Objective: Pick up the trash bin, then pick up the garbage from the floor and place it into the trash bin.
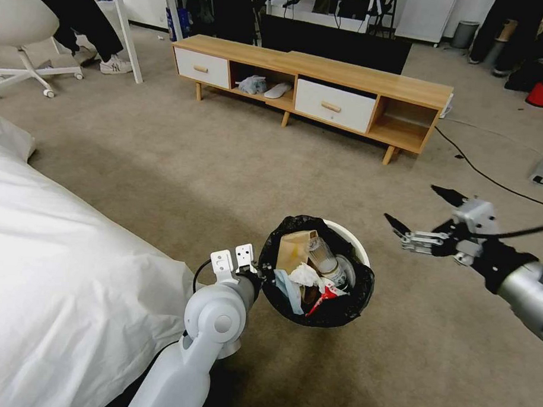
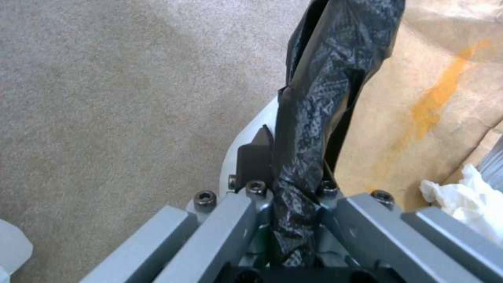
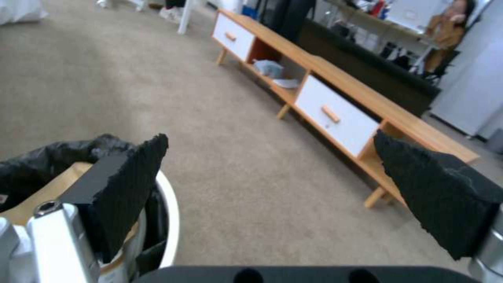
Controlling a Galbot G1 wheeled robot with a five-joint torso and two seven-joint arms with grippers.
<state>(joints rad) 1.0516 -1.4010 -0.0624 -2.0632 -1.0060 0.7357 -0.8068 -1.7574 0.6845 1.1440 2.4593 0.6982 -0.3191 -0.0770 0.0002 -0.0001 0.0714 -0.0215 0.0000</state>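
Bedding [image 1: 61,267] lay at the far left. Beside it the left claw [image 1: 258,278] was clamped on the bag-covered rim of the trash bin [image 1: 356,237] — held above the floor [image 1: 225,160]. Inside sat the garbage: a brown paper bag [image 1: 295,247], a clear bottle [image 1: 324,256], white tissue [image 1: 304,275]. Right of the bin the right claw [image 1: 422,210] hung with fingers apart, holding nothing.
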